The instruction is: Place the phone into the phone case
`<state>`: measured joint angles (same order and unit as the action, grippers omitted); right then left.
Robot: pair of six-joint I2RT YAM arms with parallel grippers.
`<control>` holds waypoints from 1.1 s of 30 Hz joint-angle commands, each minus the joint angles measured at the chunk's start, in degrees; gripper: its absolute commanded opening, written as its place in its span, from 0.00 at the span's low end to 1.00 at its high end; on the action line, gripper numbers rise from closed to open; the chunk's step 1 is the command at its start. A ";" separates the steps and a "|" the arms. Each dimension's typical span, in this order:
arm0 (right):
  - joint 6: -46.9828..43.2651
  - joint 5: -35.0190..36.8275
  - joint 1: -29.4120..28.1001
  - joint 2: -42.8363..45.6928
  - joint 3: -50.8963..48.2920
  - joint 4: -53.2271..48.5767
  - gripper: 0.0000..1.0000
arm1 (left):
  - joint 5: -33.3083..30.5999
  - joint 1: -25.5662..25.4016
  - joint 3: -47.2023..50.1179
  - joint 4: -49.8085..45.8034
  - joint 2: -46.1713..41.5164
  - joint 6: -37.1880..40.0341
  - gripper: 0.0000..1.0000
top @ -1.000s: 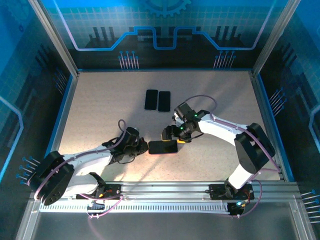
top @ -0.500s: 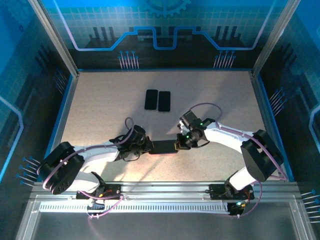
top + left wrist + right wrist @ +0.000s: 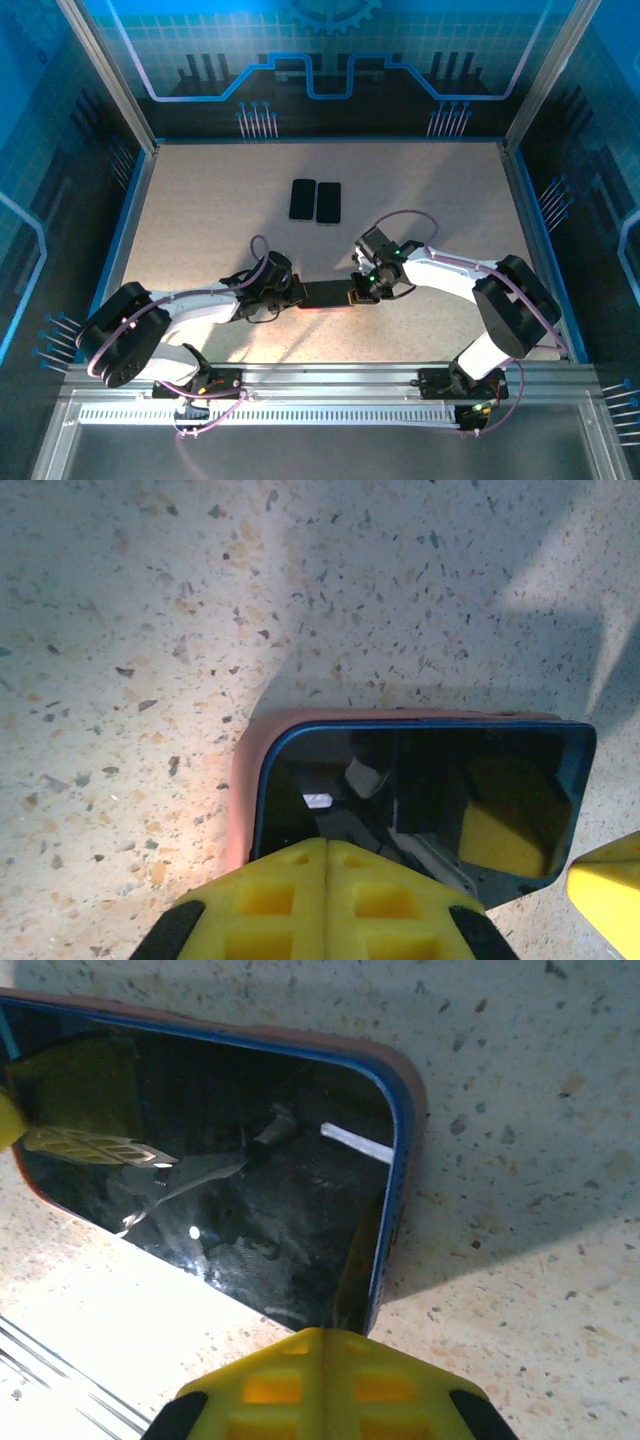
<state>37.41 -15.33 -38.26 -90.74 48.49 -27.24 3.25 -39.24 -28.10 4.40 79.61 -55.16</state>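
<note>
1. We count one phone (image 3: pixel 326 292), lying on one pink phone case (image 3: pixel 240 800).
2. We count two dark flat slabs (image 3: pixel 302 199), side by side, well beyond the phone case.
3. We count two grippers: the left gripper (image 3: pixel 291 292) and the right gripper (image 3: pixel 356 292), one at each end of the phone case.

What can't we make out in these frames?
- Left wrist: phone near edge hidden under the shut left tool; seating in the pink case there unknown.
- Right wrist: phone's far end cut off by the frame's left edge; near corner under the shut right tool.
- Top external: phone ends covered by both tools; case fit too small to judge. Two dark slabs: phones or cases, too small to tell.
</note>
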 commanded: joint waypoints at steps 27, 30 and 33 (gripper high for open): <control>-0.93 9.10 -9.19 -20.18 -0.02 -2.79 0.00 | -1.19 -0.36 0.06 -3.73 3.62 -0.57 0.01; -0.85 9.09 -9.24 -20.99 -0.92 -1.87 0.00 | -1.39 -0.33 -0.03 -3.70 4.42 -0.33 0.01; -0.58 9.27 -9.29 -21.04 -1.61 -1.47 0.00 | -1.31 -0.34 -0.12 -4.01 4.75 -0.55 0.00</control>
<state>36.01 -8.27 -43.88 -99.59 55.37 -33.34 2.35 -39.22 -28.95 3.70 80.97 -55.44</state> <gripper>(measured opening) 0.063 0.048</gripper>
